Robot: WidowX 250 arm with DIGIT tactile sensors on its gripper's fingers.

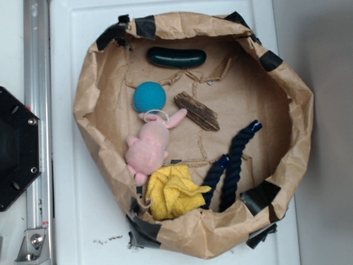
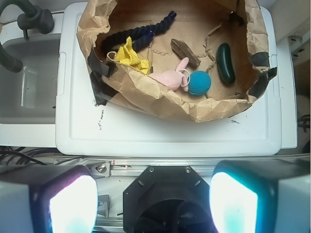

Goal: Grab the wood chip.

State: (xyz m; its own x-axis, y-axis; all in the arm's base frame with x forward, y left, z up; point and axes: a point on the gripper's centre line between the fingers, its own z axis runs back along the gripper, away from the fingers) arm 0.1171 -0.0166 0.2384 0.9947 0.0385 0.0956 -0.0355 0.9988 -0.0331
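The wood chip (image 1: 197, 111) is a flat, rough, dark brown strip lying slantwise near the middle of the brown paper nest (image 1: 287, 83). It lies right of the teal ball (image 1: 149, 97) and below the dark green oblong thing (image 1: 176, 57). The wrist view shows the wood chip (image 2: 185, 52) far ahead, inside the nest. My gripper (image 2: 153, 204) is open, its two pads wide apart at the bottom of that view. It hangs over the black robot base (image 2: 167, 194), well short of the nest. Nothing is between the fingers. The gripper is out of sight in the exterior view.
Also in the nest are a pink plush bunny (image 1: 149, 146), a yellow cloth (image 1: 174, 192) and a dark blue rope (image 1: 234, 163). The nest sits on a white board (image 2: 165, 131). A metal rail (image 1: 34, 110) and the black base (image 1: 16, 149) lie to the left.
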